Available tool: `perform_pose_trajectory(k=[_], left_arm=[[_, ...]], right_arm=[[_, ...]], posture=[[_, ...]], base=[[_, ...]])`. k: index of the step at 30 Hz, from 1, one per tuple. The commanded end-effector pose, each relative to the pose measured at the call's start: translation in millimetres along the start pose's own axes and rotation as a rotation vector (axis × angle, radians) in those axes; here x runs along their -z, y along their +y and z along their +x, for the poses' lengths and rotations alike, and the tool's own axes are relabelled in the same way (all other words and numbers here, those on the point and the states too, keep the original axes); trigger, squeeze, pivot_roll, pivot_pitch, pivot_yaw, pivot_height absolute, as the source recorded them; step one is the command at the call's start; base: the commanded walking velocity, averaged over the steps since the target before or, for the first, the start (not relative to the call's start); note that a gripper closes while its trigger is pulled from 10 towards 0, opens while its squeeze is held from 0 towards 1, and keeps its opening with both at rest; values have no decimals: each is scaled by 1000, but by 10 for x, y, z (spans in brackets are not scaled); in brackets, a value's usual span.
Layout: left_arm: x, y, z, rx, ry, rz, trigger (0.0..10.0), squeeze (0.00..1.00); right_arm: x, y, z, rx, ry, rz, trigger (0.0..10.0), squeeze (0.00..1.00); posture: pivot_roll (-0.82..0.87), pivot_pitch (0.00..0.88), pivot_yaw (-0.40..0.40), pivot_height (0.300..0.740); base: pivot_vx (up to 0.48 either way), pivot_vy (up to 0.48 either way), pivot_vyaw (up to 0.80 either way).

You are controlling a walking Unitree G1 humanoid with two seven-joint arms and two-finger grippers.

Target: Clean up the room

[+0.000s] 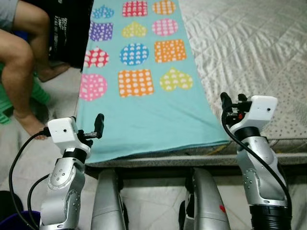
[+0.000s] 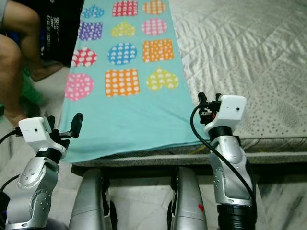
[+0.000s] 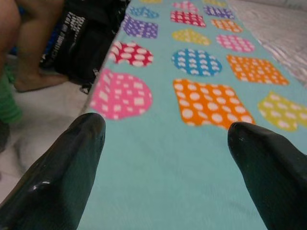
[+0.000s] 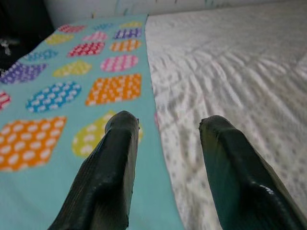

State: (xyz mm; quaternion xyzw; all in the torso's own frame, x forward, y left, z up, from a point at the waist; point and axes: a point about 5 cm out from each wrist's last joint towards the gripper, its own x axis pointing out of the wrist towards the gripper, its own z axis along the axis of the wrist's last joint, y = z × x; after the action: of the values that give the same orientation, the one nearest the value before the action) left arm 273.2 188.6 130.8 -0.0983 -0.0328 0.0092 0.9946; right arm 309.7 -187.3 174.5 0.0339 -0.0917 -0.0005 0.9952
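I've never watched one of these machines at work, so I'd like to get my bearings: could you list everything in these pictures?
Blanket: one, turquoise with polka-dotted hearts, circles and squares in many colours, spread along the bed's left side.
Quilted bedspread: one, off-white, covering the bed beside the blanket.
Black bag: one, with white lettering, against the bed's left edge.
Green plastic seat: one, on the floor at left.
Person's legs: two, bare, seated at far left.
Floor: pale, marbled.
Left gripper: black fingers open, at the blanket's near left corner.
Right gripper: black fingers open, over the blanket's right edge.
Robot's legs: two, silver, below the bed edge.
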Motion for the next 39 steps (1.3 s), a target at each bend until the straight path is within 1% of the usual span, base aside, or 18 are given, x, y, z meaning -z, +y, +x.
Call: perform_pose_trajectory(k=[1,9,14,15,21,23,25,28,31,34,36,38,39], left_arm=[[29,55,-10,-13,7,8,10000,0],[51,55,19,-12,3,7,10000,0],[94,70,50,-26,18,20,10000,0],[121,74,69,-36,25,27,10000,0],[197,77,109,-44,34,30,10000,0],[208,77,112,-46,37,32,10000,0],[296,94,126,-57,57,42,10000,0],[335,100,123,-61,64,45,10000,0],[395,87,109,-63,68,44,10000,0],[419,78,102,-64,70,42,10000,0],[452,60,89,-67,70,39,10000,0],[459,57,88,-67,69,39,10000,0],[470,58,94,-70,66,37,10000,0]], right_arm=[[8,10,17,3,-4,1,10000,0],[44,47,54,5,-5,4,10000,0],[110,63,58,11,4,2,10000,0],[156,52,49,20,13,-4,10000,0],[291,-21,36,49,46,-15,10000,0],[306,-29,36,53,51,-13,10000,0],[395,-62,27,71,74,-25,10000,0],[467,-93,2,87,99,-29,10000,0],[614,-177,-79,128,147,-45,10000,0],[656,-200,-111,134,160,-39,10000,0],[721,-229,-164,148,185,-25,10000,0],[733,-234,-172,150,188,-24,10000,0],[753,-241,-184,165,188,-20,10000,1000]], posture=[[108,139,49,657],[106,117,52,702],[102,96,55,732],[101,80,53,740],[91,33,43,740],[91,33,43,740],[86,12,37,740],[83,0,32,740],[79,0,23,740],[77,0,18,740],[73,0,9,740],[73,0,9,740],[73,0,6,740]], base=[[0,0,0],[0,0,0],[0,0,0],[0,0,0],[0,0,0],[0,0,0],[0,0,0],[0,0,0],[0,0,0],[0,0,0],[0,0,0],[0,0,0],[0,0,0]])
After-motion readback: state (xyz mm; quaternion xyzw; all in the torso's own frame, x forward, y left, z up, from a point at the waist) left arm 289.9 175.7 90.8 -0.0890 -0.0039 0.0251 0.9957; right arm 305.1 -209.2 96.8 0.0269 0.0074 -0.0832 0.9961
